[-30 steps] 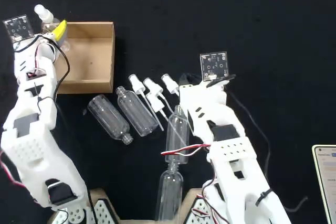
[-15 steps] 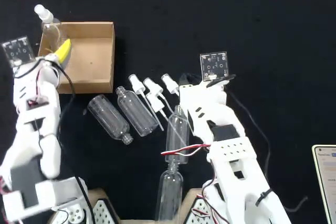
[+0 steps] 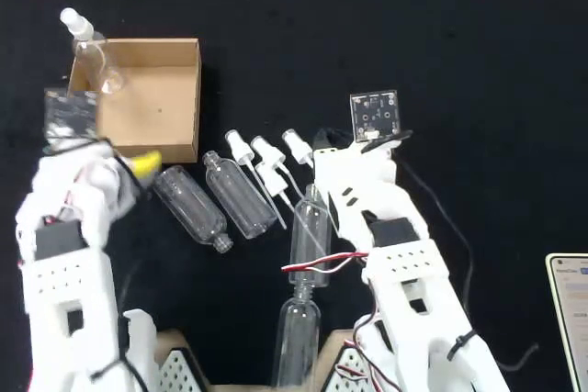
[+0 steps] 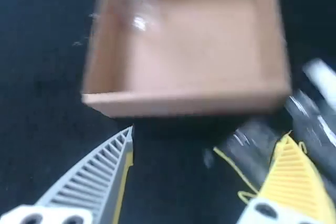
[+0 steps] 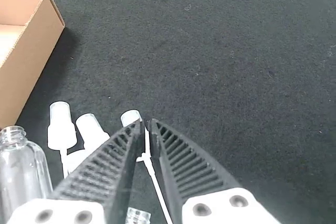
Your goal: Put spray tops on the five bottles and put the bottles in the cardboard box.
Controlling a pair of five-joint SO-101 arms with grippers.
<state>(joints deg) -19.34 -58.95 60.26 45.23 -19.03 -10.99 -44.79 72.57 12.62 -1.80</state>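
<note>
- my left gripper (image 4: pixel 207 135) is spread wide and empty, just outside the cardboard box (image 4: pixel 184 103).
- one capped bottle (image 3: pixel 92 60) leans in the box's far corner.
- my right gripper (image 5: pixel 145 123) is pinched nearly together over four loose spray tops (image 5: pixel 89 127), with bare bottles (image 3: pixel 241 195) beside them.

A black tabletop (image 3: pixel 478 61) carries a cardboard box (image 3: pixel 156 98) toward its far left corner. Four clear bottles (image 3: pixel 190 206) and four spray tops (image 3: pixel 267 155) lie around the middle, reaching toward the front edge.
</note>
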